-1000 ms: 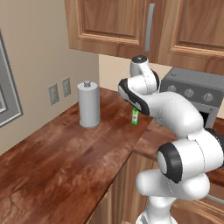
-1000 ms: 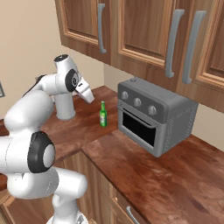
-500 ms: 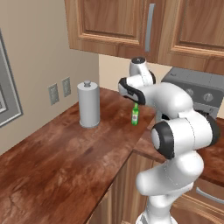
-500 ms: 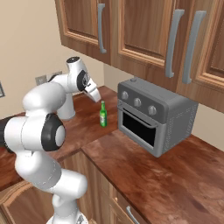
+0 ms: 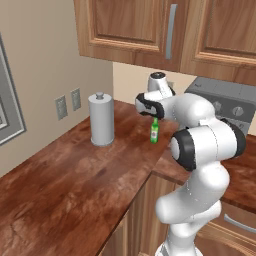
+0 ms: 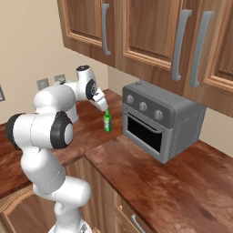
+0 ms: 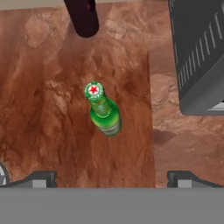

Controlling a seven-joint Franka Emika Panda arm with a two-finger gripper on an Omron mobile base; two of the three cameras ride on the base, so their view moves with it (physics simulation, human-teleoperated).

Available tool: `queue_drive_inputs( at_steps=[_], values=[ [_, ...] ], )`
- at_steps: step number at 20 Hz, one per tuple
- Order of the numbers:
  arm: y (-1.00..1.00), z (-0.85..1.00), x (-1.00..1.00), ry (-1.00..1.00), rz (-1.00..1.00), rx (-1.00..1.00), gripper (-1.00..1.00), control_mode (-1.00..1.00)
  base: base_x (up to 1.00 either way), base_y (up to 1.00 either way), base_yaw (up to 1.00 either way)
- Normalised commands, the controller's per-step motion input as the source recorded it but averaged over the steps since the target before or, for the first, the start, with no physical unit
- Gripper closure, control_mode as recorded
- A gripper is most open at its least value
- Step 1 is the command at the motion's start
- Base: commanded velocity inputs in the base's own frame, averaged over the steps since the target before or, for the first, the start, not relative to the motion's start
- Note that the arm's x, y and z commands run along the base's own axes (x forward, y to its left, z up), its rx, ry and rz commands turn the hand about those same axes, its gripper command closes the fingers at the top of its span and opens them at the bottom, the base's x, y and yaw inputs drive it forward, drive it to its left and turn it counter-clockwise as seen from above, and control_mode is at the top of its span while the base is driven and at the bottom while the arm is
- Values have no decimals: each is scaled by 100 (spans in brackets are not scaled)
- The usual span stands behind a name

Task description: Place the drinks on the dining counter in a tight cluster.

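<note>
A slim green bottle (image 5: 155, 131) (image 6: 107, 121) stands upright on the red-brown worktop, left of the grey toaster oven. My gripper (image 5: 153, 114) (image 6: 102, 104) hangs just above it, pointing down. In the hand view the green bottle (image 7: 104, 111) with its red-starred cap lies between and ahead of my fingertips (image 7: 40, 179), which stand wide open with nothing between them. A dark maroon bottle (image 7: 83, 17) stands farther along the worktop at the top of the hand view. The dining counter is out of view.
The grey toaster oven (image 6: 159, 120) (image 5: 225, 100) (image 7: 197, 52) stands close to the right of the bottle. A grey paper-towel roll (image 5: 101, 119) stands to the left by the wall. Wood wall cabinets (image 6: 150, 36) hang overhead.
The arm has swung forward and the hand has shifted a little toward the green bottle and lower over it. The bottle has not moved and the jaws stay open.
</note>
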Motion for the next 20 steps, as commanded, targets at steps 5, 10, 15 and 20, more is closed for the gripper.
queue_drive_inputs(
  at_steps=[5,10,15,20],
  values=[
    [-4,-39,28,3,2,0,-100,-100,0,0,0],
    [-16,-24,32,1,3,0,-100,-100,0,0,0],
    [-19,-4,17,0,1,0,-100,-100,0,0,0],
    [0,-2,0,0,0,0,-100,-100,0,0,0]
  ],
)
